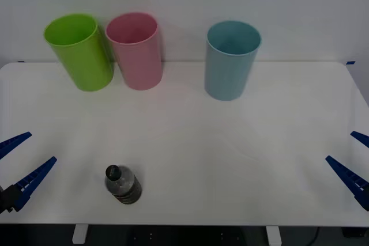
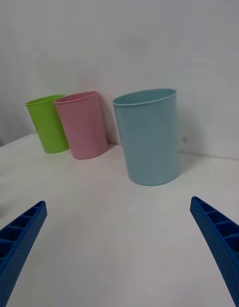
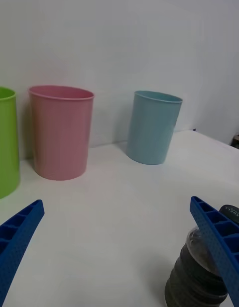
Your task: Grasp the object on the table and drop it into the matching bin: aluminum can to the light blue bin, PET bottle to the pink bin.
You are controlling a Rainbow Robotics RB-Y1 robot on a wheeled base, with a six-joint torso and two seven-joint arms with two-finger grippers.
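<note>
A: Where was the bottle [image 1: 122,184]?

B: It stood upright on the counter [image 1: 190,142], close to the front edge and toward the front left corner, black cap up, with nothing touching it.

A: And the bins?

B: All three were along the back edge. The green bin [image 1: 81,51] was nearest the back left corner, the pink bin [image 1: 135,50] was just beside it, and the light blue bin [image 1: 230,59] stood apart from them, right of the middle of that edge.

A: What were the arms doing?

B: The left tool [image 1: 22,162] hung at the left edge near the front, fingers spread wide and holding nothing. In its wrist view the bottle sat just beyond one finger, not between the two. The right tool [image 1: 356,162] waited at the right edge, also spread wide and empty.

A: So which step was in hand?

B: By my reading, the reach: no grasp had been made yet. The bottle was far closer to the left tool, so that arm looked the natural one. The next move would call for sliding it over until the bottle stood between the fingers, closing on the body below the cap, then lifting clear and carrying it to the pink bin.
</note>
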